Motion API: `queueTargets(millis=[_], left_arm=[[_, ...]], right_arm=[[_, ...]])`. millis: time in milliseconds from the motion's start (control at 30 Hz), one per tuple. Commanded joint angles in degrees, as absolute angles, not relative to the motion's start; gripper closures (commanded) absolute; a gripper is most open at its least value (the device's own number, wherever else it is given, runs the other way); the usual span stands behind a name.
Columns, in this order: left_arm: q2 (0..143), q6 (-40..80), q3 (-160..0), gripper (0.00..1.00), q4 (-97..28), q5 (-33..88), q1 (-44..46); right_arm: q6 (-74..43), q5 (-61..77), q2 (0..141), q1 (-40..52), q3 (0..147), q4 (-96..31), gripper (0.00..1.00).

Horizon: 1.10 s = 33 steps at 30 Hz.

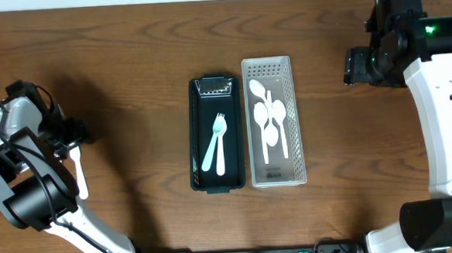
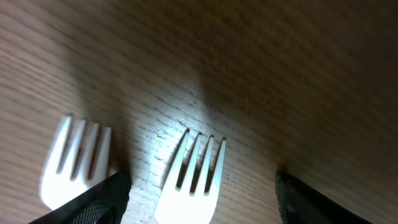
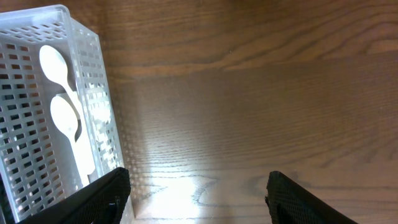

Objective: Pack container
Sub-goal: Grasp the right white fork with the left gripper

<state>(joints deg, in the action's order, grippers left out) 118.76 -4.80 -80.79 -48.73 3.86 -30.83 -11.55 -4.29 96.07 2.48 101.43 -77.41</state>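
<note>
Bracketing fork [image 2: 185, 202] on table, left gripper [image 2: 202, 190] spread wide | right gripper [image 3: 196, 193] spread wide beside white basket [image 3: 99, 93]

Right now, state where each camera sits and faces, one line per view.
Overhead: fixed above, facing down on brown wooden table, black plastic tray of white forks, white perforated basket of white spoons; left arm and right arm at the edges.
Left wrist: on its arm, facing down at two white plastic forks; its dark fingers show.
Right wrist: on its arm, facing down beside the basket; its dark fingers show.
Shared: overhead and right wrist both show the basket.
</note>
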Motion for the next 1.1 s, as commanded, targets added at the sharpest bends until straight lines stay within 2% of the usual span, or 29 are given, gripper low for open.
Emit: queueTargets(millis=[0,100,300,433,533,667,1067], left_arm=[[120.5,-5.5,-80.4,0.22,-48.8,3.9,-31.0],[120.5,-5.5,-80.4,0.23,-48.7,3.9,-31.0],[120.5,-5.5,-80.4,0.44,-48.9,3.9,-31.0],[120.5,-5.5,-80.4,0.48,-48.9,3.9,-30.9],[120.5,-5.3,-80.4,0.56,-48.9,3.9,-30.9],[120.5,-5.3,-80.4,0.62,-48.9,3.9,-30.9],[120.5,-5.3,-80.4,0.65,-49.0,3.9,-30.9]], right_arm=[[-12.2,-4.0,95.9,2.6,101.1,-77.7,0.26],[-12.2,-4.0,95.9,2.6,101.1,-77.8,0.26],[-12.2,-4.1,95.9,2.6,101.1,-77.8,0.26],[-12.2,-4.0,95.9,2.6,101.1,-77.8,0.26],[-12.2,-4.0,95.9,2.6,101.1,-77.8,0.26],[-12.2,-4.0,95.9,2.6,101.1,-78.0,0.26],[-12.2,-4.0,95.9,2.6,101.1,-78.2,0.26]])
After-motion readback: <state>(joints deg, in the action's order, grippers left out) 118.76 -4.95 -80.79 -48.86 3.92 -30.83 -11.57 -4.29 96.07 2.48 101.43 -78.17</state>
